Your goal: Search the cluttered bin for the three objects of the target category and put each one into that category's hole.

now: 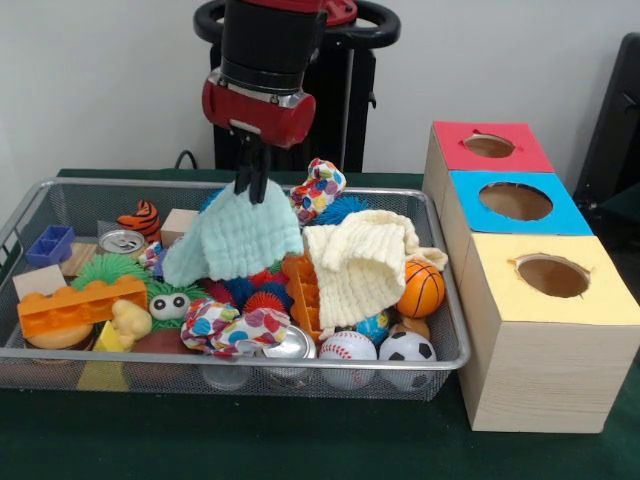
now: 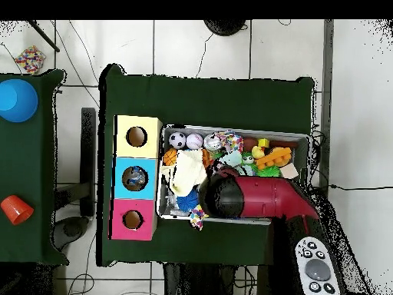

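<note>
Table: green cloth (image 1: 250, 440) under everything.
Gripper (image 1: 252, 186): jaws pinched shut on the mint cloth (image 1: 235, 240), which hangs below them.
Bin (image 1: 440, 300): beneath, crammed with toys.

Red-and-black arm (image 1: 262, 70), glossy red collar, black hand (image 1: 251, 185).

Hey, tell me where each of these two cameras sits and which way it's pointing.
Front view: across the table, facing the robot; it looks at the bin and three boxes; the arm comes down from above, its gripper shut on a light blue cloth.
Overhead view: above the table, looking straight down, robot's base at the bottom; the red arm covers part of the bin.
Shared: bin, boxes, arm, cream cloth, turned half round between views.
</note>
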You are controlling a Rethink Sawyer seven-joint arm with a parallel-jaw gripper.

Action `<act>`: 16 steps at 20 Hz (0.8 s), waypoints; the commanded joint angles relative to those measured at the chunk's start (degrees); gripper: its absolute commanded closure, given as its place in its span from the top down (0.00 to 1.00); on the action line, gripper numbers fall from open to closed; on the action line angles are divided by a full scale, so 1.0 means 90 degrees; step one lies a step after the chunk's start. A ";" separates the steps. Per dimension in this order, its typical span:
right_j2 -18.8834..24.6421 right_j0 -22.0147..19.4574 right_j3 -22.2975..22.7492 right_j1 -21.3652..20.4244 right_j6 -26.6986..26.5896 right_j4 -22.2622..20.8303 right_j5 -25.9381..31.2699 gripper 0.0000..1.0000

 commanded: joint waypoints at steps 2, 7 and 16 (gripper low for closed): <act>-0.0395 0.0310 -0.0876 -0.0247 -0.0710 -0.0780 0.1217 0.00; -0.0430 0.0210 -0.1064 -0.0274 -0.1121 -0.1149 0.1487 0.00; -0.0341 -0.0074 -0.1360 0.0010 -0.1306 -0.1642 0.1554 0.00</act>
